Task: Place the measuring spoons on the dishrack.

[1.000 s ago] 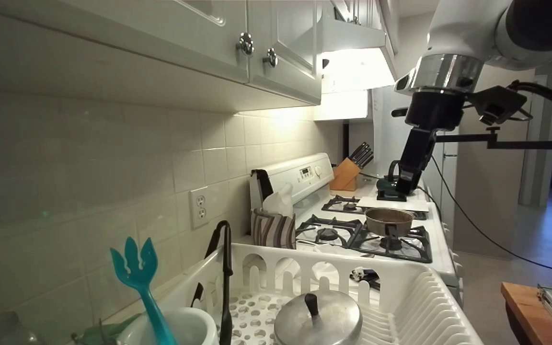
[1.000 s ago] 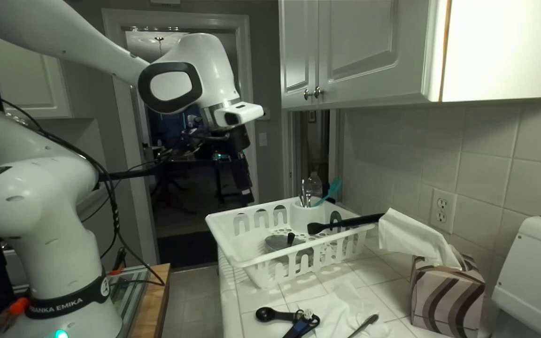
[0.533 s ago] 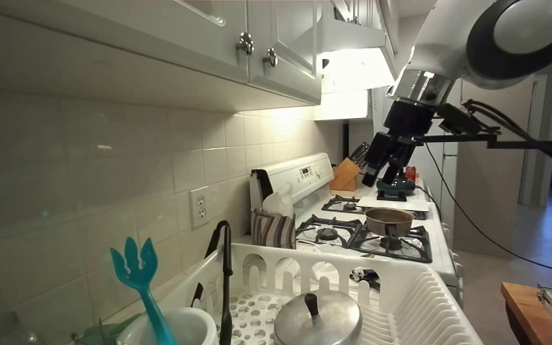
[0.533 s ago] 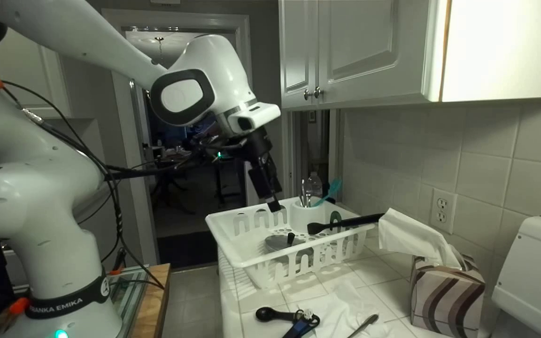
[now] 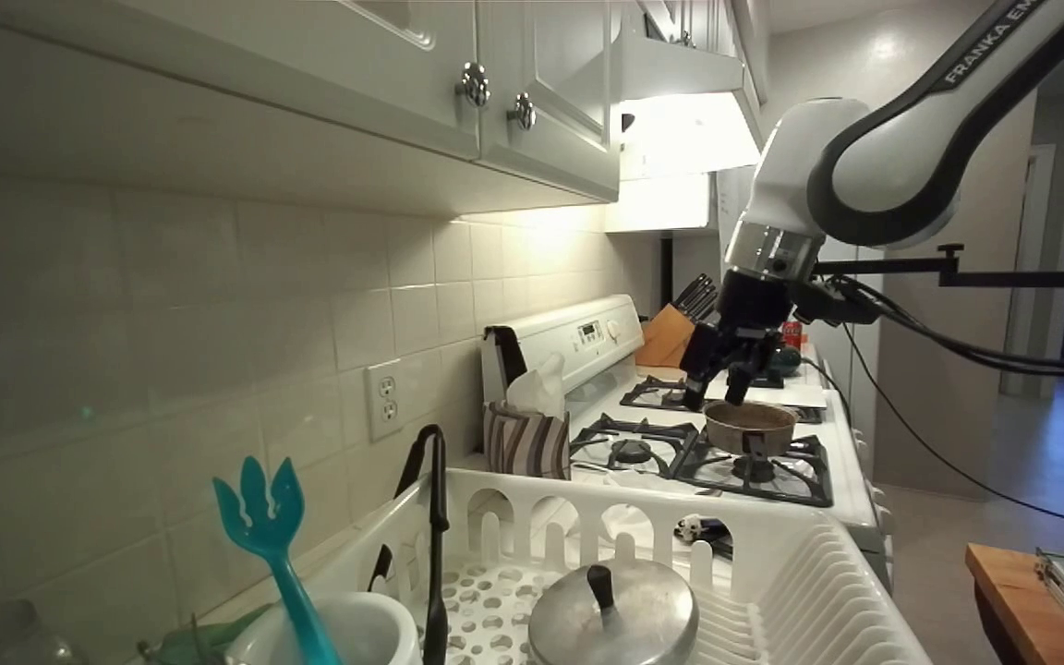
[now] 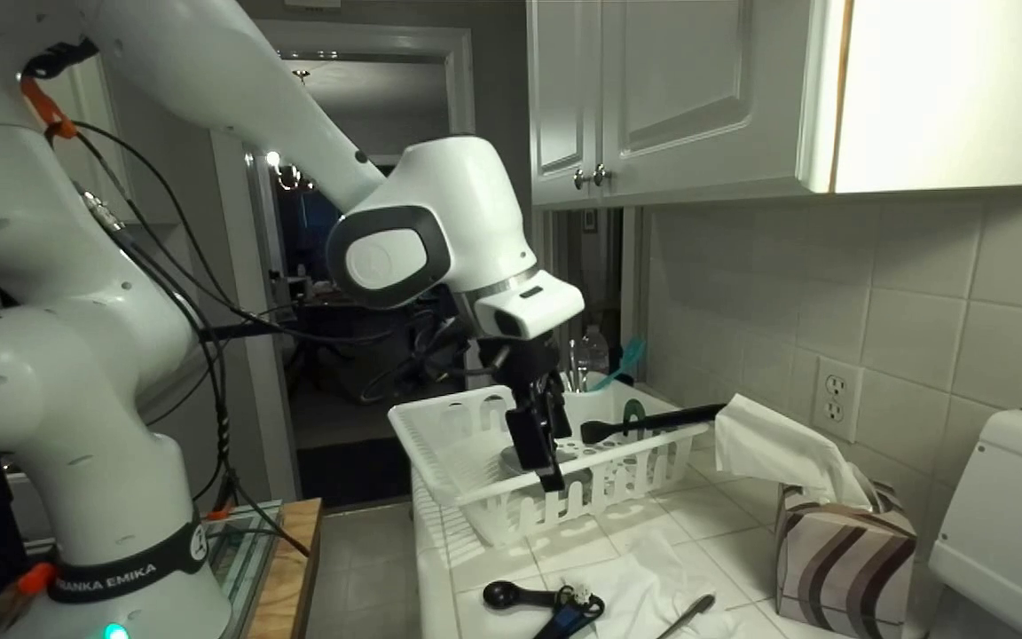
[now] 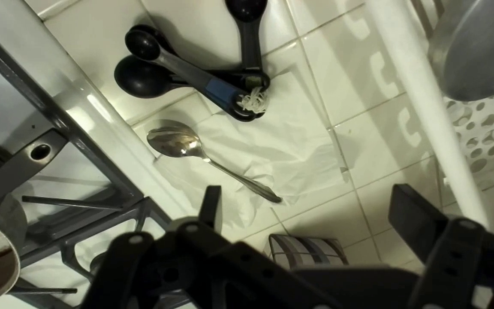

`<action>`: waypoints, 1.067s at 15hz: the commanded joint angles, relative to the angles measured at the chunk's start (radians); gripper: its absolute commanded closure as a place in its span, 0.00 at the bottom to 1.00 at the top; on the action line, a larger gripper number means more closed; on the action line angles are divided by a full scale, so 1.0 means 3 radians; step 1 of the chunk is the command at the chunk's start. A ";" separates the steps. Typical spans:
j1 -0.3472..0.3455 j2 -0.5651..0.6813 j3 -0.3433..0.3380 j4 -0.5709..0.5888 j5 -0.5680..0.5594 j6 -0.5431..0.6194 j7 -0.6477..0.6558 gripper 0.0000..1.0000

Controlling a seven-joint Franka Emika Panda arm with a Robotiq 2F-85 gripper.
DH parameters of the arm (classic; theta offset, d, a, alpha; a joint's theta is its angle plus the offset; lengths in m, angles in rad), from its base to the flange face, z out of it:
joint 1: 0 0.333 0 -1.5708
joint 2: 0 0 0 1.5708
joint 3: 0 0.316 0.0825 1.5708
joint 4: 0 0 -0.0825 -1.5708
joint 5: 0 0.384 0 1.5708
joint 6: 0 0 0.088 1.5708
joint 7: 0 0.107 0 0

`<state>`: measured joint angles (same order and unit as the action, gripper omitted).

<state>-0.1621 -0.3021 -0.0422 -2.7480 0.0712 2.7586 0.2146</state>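
The measuring spoons [image 6: 569, 614] lie on the tiled counter in front of the dishrack, dark with blue on a handle, joined at one end and fanned out. In the wrist view the measuring spoons [image 7: 220, 89] are at the upper middle, and in an exterior view they [image 5: 706, 530] show partly through the rack's slots. The white dishrack [image 6: 440, 461] stands on the counter; its rim also shows in an exterior view [image 5: 643, 491] and the wrist view [image 7: 433, 116]. My gripper [image 7: 309, 206] is open and empty, above the counter near the rack; it shows in both exterior views [image 5: 715, 395] [image 6: 552, 479].
A metal spoon [image 7: 176, 142] lies on a crumpled white tissue [image 7: 298, 159] beside the measuring spoons. A striped tissue box [image 6: 848, 559], stove and pot [image 5: 749, 429] are nearby. A steel lid [image 5: 613, 614] and black utensil [image 6: 653, 422] are at the rack. Cabinets [image 6: 688, 98] hang above.
My gripper has come down and moved toward the counter, in front of the rack. The wrist has turned, so both fingers show apart. The measuring spoons and the dishrack have not moved.
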 commanded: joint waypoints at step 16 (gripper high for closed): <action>0.0232 0.1274 -0.0236 0.0097 0.0767 0.1131 -0.1567 0.00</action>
<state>-0.0768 0.0338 -0.1165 -2.7422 0.2801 3.0618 -0.1595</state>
